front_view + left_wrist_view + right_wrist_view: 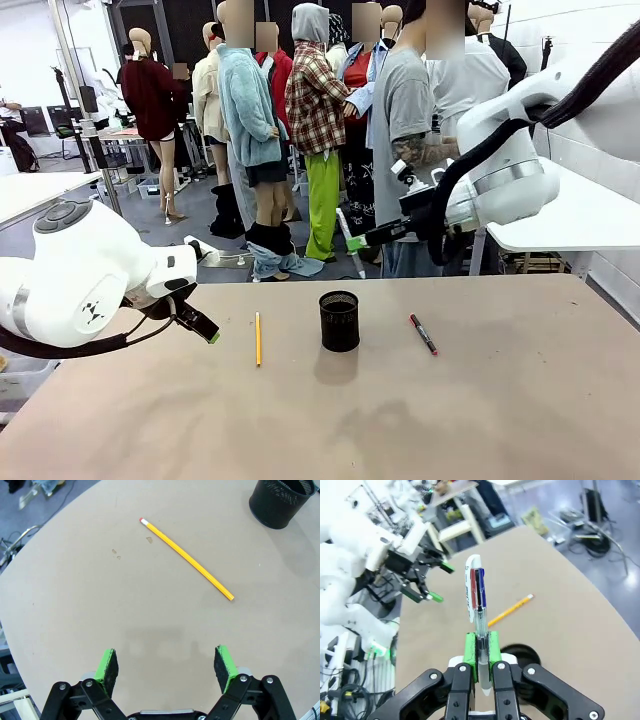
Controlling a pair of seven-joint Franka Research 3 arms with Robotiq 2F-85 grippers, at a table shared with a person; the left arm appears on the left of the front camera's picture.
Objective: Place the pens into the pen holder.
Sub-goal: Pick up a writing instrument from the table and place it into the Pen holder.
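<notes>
White pen (476, 586) pinched in right claw (481, 647) | left claw (166, 664) spread | its print unreadable

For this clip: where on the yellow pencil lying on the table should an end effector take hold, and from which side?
Take the yellow pencil at mid-shaft, from straight above, with the jaws straddling its thin width. It lies flat on the table, so nothing can get under it, and a centred grip should keep it from tipping. The open left end effector looks nearest.
</notes>
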